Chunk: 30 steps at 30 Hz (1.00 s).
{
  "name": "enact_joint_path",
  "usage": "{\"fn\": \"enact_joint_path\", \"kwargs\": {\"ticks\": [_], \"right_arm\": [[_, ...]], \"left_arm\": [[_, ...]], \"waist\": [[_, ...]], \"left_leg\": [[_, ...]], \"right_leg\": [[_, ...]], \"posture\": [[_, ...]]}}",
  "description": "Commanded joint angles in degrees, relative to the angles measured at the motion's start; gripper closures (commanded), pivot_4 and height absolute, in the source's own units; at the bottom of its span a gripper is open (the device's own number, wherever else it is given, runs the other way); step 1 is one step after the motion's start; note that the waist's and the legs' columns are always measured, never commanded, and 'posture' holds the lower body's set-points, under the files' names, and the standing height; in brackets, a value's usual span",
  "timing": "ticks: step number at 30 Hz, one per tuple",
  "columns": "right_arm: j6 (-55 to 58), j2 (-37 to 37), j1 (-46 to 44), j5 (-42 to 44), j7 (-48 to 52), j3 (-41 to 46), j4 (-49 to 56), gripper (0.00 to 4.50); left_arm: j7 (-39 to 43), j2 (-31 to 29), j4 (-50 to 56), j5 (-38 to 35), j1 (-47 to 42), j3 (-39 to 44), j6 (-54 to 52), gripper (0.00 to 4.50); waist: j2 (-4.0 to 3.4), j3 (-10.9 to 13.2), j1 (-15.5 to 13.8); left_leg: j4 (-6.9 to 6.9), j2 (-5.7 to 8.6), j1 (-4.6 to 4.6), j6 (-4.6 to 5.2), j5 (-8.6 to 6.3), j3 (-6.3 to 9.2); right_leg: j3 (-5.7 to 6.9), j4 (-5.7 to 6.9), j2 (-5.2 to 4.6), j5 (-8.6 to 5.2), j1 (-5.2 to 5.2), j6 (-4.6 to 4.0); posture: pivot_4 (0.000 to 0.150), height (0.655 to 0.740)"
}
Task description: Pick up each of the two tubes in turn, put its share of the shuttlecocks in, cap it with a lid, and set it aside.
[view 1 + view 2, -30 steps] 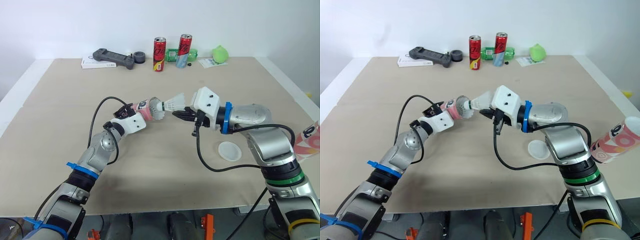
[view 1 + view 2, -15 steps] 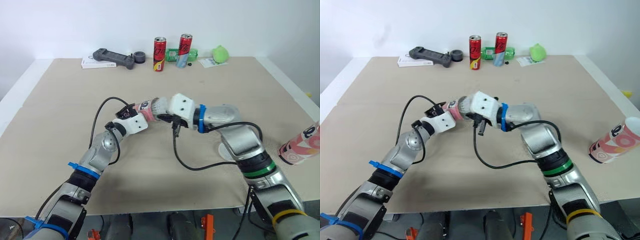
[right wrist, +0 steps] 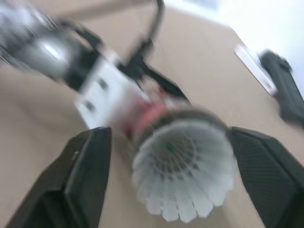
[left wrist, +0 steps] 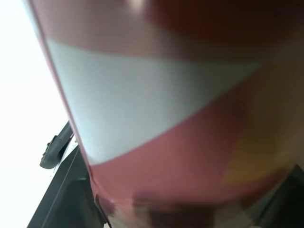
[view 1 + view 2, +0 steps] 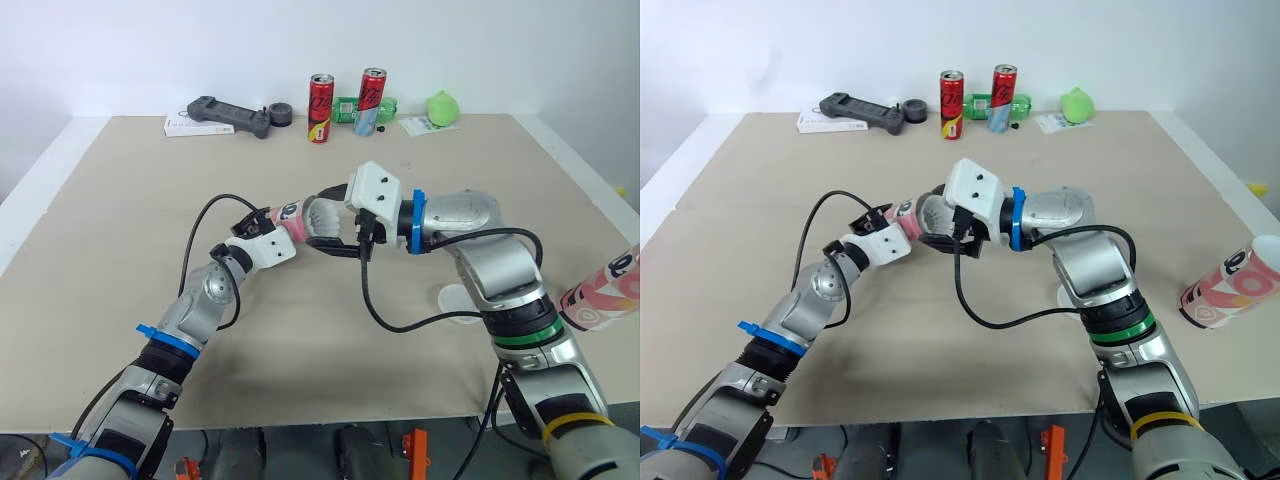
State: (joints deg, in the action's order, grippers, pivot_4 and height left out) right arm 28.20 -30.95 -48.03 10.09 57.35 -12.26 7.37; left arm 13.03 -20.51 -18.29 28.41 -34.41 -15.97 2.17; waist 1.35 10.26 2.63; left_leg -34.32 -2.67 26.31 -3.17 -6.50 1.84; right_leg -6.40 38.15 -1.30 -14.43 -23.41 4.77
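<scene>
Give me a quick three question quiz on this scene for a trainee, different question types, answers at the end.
1. True or false: the left claw grips a tube.
2. Fill in: the fingers of the right claw stand ___ (open or shut).
3. The shuttlecock sits: A, in the tube's mouth; B, pinched in the right claw; C, on top of the left claw.

Key: 1 true; 2 open; 3 A.
</scene>
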Motion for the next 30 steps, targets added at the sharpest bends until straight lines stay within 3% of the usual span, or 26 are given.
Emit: {"fn": "enact_joint_path", "kwargs": {"ticks": [1,3,6,9,10,21,25,30], "right_arm": [[0.45,-1.68,-2.24,1.78,0.40,3.29,0.81,0.77],[-0.96,-2.52,-2.48,0.41,0.52,2.37,-1.13,1.35],[-3.79,-2.15,-3.35,-2.31,0.60,-0.49,-5.33,2.89],[-7.70,-0.06,-5.23,-6.00,0.58,-4.54,-10.99,4.18],[-9.14,0.59,-5.92,-7.24,0.50,-5.58,-12.96,4.40],[-25.52,9.33,-14.72,-23.93,-1.02,-18.93,-34.69,4.40],[-27.72,11.22,-15.21,-25.71,-0.68,-19.01,-36.78,4.40],[-25.78,11.44,-14.20,-22.11,2.21,-14.63,-30.99,4.40]], "left_arm": [[-0.32,0.25,0.96,-0.27,-1.29,0.16,0.70,1.52],[-0.24,0.38,0.85,-0.26,-1.40,0.00,0.80,1.52],[-0.12,0.53,0.33,-0.23,-1.97,-0.10,1.06,1.52],[0.10,0.82,0.17,-0.23,-2.73,-0.15,1.08,1.52],[0.17,0.93,0.16,-0.25,-2.96,-0.16,1.09,1.52],[1.00,3.40,2.76,-0.11,-3.12,-1.55,0.37,1.52],[1.11,3.89,3.67,-0.10,-2.56,-2.00,-0.12,1.52],[1.23,3.92,4.28,-0.09,-1.99,-1.87,-0.51,1.52]], "waist": [[0.00,0.00,0.00],[0.00,0.00,0.01],[0.00,0.00,0.01],[0.00,0.00,0.09],[0.00,0.00,0.13],[-0.01,0.00,0.17],[-0.01,0.00,0.24],[-0.01,0.00,0.34]], "left_leg": [[-0.01,0.00,0.00,0.00,0.00,0.00],[-0.01,0.00,0.00,0.00,0.00,-0.01],[-0.01,0.00,-0.01,0.00,0.00,-0.01],[-0.01,0.00,-0.02,0.00,0.00,-0.02],[-0.01,0.00,-0.02,0.00,0.00,-0.02],[0.02,-0.01,0.00,-0.02,-0.01,-0.04],[0.02,-0.06,-0.16,-0.02,-0.01,-0.07],[0.04,-0.13,-0.29,-0.01,-0.01,-0.08]], "right_leg": [[0.00,0.00,-0.01,0.00,0.00,0.01],[0.00,0.00,0.00,0.01,-0.01,0.01],[0.00,0.00,0.00,0.01,-0.02,0.01],[0.00,0.00,0.00,0.01,-0.02,0.01],[0.00,0.00,0.01,0.01,-0.03,0.01],[0.00,0.02,0.03,0.00,-0.08,-0.03],[0.00,0.04,0.05,0.02,-0.03,-0.06],[0.01,0.11,0.12,0.06,0.01,-0.13]], "posture": [[0.150,0.7400],[0.150,0.7400],[0.150,0.7400],[0.150,0.7400],[0.150,0.7400],[0.150,0.7400],[0.150,0.7400],[0.150,0.7400]]}}
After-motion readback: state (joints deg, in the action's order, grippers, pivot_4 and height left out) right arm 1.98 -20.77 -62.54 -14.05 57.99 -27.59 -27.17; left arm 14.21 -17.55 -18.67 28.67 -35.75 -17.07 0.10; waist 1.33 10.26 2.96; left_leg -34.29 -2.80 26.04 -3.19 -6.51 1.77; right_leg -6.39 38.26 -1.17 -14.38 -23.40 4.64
